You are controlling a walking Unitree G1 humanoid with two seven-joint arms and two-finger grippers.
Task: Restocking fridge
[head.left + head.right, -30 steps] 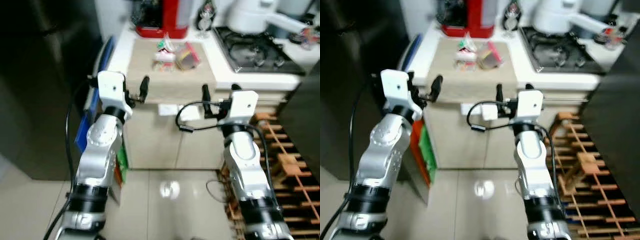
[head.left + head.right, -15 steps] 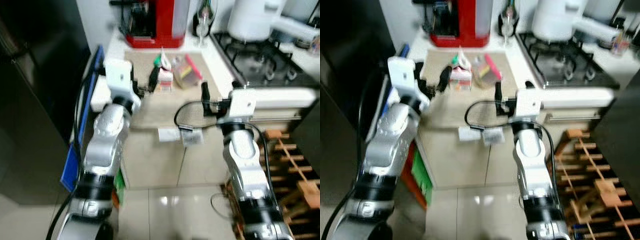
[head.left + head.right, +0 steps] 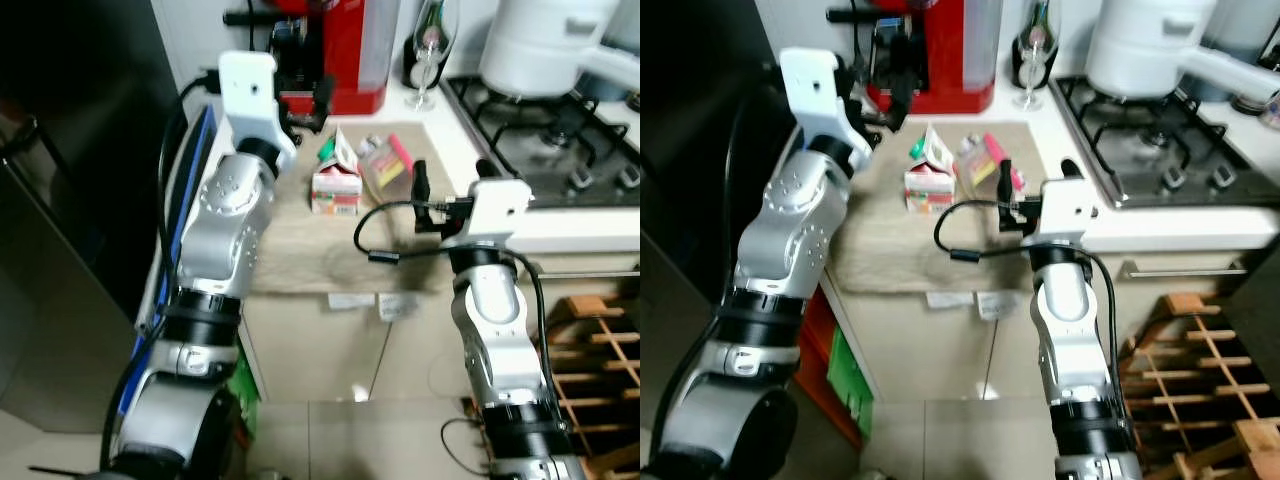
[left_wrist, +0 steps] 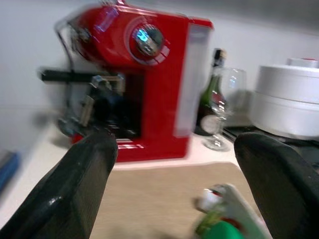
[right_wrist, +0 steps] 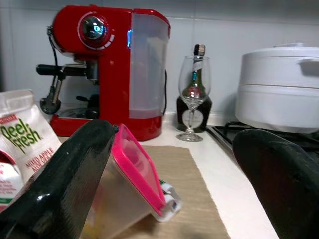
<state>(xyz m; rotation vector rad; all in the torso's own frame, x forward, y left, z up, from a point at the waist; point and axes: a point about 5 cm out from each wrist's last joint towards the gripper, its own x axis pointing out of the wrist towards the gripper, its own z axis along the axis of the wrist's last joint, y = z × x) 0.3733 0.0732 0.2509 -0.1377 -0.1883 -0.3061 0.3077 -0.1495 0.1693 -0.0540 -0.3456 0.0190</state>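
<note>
Here, taking the beige mat (image 3: 895, 240) on the counter as the landmark, a dark fridge (image 3: 70, 150) is standing well off its left edge; the left gripper (image 3: 300, 95) is hovering over the mat's far left corner, its two black fingers spread apart with nothing between them, pointing at the red espresso machine (image 3: 930, 50) that is sitting just behind the mat; a small milk carton (image 3: 929, 178) with a green cap is standing upright near the mat's middle, and just to its right a clear food container with a pink lid (image 3: 985, 165) is lying tilted on the mat, touching neither gripper; the right gripper (image 3: 1035, 180) is reaching in over the mat's right edge, its fingers parted and gripping nothing, the pink-lidded container sitting just beyond them in the right wrist view; behind the mat's far right corner a wine glass (image 3: 1030, 65) and a dark bottle (image 5: 195, 84) are standing close together; further right of the mat a gas hob (image 3: 1160, 140) is carrying a big white pot (image 3: 1140, 45).
</note>
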